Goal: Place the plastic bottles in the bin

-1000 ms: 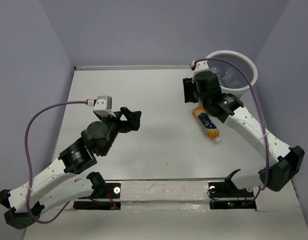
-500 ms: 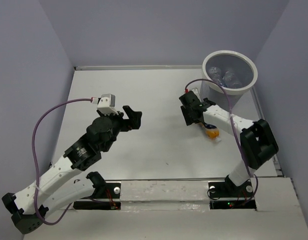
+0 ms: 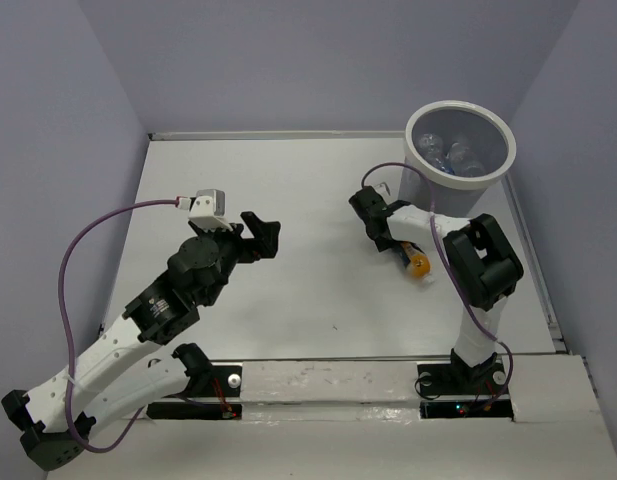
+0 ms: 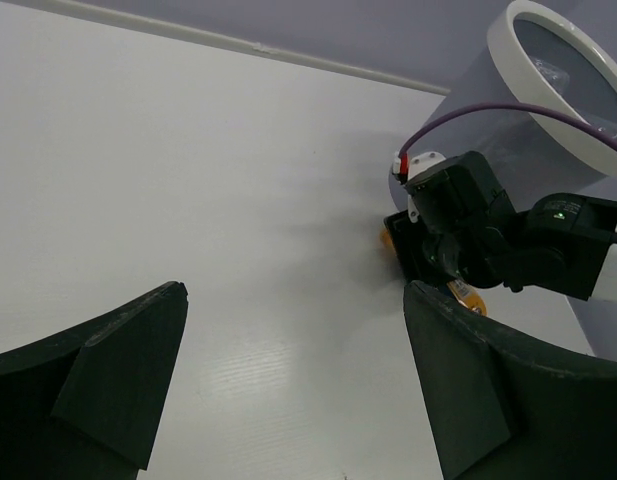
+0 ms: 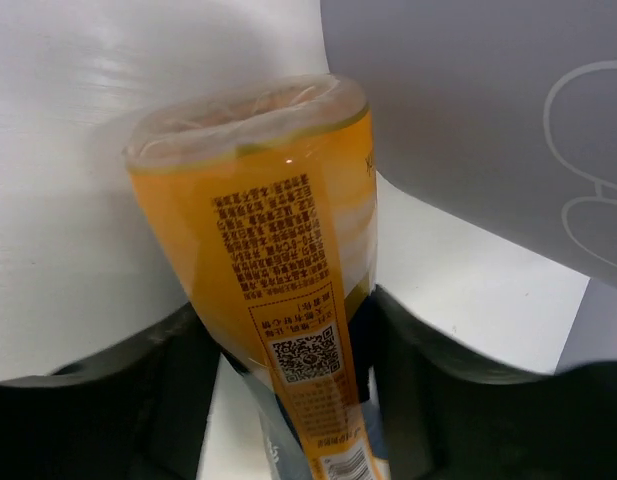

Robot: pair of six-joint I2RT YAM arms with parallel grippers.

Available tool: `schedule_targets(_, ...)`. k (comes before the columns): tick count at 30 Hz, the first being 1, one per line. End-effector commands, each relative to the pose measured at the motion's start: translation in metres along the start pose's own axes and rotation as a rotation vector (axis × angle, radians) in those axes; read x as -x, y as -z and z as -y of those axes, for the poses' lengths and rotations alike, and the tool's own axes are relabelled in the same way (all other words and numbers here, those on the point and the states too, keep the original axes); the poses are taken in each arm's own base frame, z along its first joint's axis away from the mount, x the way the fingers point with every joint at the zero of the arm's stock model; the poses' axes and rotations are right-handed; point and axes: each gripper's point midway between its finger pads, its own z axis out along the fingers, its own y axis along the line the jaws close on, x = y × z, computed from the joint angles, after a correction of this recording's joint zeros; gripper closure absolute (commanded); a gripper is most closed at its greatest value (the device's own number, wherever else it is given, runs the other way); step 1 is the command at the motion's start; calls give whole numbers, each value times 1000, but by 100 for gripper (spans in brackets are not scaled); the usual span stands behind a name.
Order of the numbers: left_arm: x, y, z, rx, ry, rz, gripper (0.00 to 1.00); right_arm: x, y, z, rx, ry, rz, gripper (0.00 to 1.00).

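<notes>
The orange bottle with a blue label [image 3: 416, 260] lies on the table in front of the bin [image 3: 408, 135], a round pale grey bucket with a white rim. Clear bottles [image 3: 454, 156] lie inside the bin. My right gripper [image 3: 384, 226] is low over the orange bottle's base end. In the right wrist view both fingers press the bottle's [image 5: 278, 250] sides, so my right gripper [image 5: 298, 330] is shut on it. My left gripper [image 3: 262, 236] is open and empty over the table's middle, jaws wide apart in the left wrist view [image 4: 293, 370].
The bin's grey wall [image 5: 468, 120] stands close behind the bottle. The left wrist view shows the bin rim [image 4: 518, 70], my right gripper [image 4: 458, 220] and a bit of the orange bottle [image 4: 469, 298]. Walls enclose the table on three sides.
My right arm has come away from the bin, dropped to the table and closed around the orange bottle. The left arm has barely shifted.
</notes>
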Motion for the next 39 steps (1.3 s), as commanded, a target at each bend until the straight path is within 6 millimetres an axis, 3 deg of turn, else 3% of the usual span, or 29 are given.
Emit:
schedule_targets(1,22,4,-9,43,-6,81,1,29,27,-15,69,-57,118,50)
schedule_targets(6,30,7,-8,40,-5,104,1,82,109,-5,211,-174,334,51)
schedule_targets(7,31,6,-7,39,-11,105,1,109,143,13,260,-248,440,52)
schedule_targets(8,31,6,-7,40,-16,105,1,117,156,22,273,-270,490,53)
schedule_targets(10,30,6,-9,48,-21,103,1,153,201,53,296,-347,652,55)
schedule_targets(11,31,7,-9,46,-23,103,1,176,234,80,292,-397,785,55)
schedule_targets(12,31,7,-8,41,-25,103,1,193,253,109,270,-461,863,55)
schedule_targets(13,31,7,-7,35,-23,104,1,202,266,130,236,-485,920,55)
schedule_targets(14,32,8,-7,33,-24,104,1,214,279,174,151,-561,1012,55)
schedule_targets(15,32,9,-8,33,-24,104,1,220,287,201,106,-613,1061,55)
schedule_targets(17,32,11,-8,30,-28,107,1,229,291,250,45,-733,1140,55)
schedule_targets(18,32,11,-9,30,-28,107,1,225,277,288,-26,-798,1144,55)
schedule_targets(19,31,11,-9,30,-30,108,1,230,278,305,-17,-857,1192,55)
schedule_targets(21,32,11,-8,24,-30,109,1,227,253,337,-103,-909,1193,55)
schedule_targets(23,31,11,-9,26,-34,107,1,230,245,354,-152,-942,1239,55)
schedule_targets(25,31,12,-9,24,-32,110,1,232,216,366,-211,-943,1235,55)
schedule_targets(27,31,13,-10,24,-31,112,1,238,204,373,-211,-955,1254,55)
schedule_targets(28,32,15,-11,23,-28,118,1,242,187,369,-195,-950,1235,55)
schedule_targets(32,36,17,-16,43,-23,136,1,245,165,352,-135,-960,1255,55)
schedule_targets(36,36,16,-16,51,-25,137,1,231,161,340,-111,-970,1290,51)
schedule_targets(37,35,15,-17,53,-29,134,1,221,145,328,-108,-960,1258,41)
schedule_targets(39,34,14,-16,55,-31,130,1,211,152,325,-97,-963,1287,27)
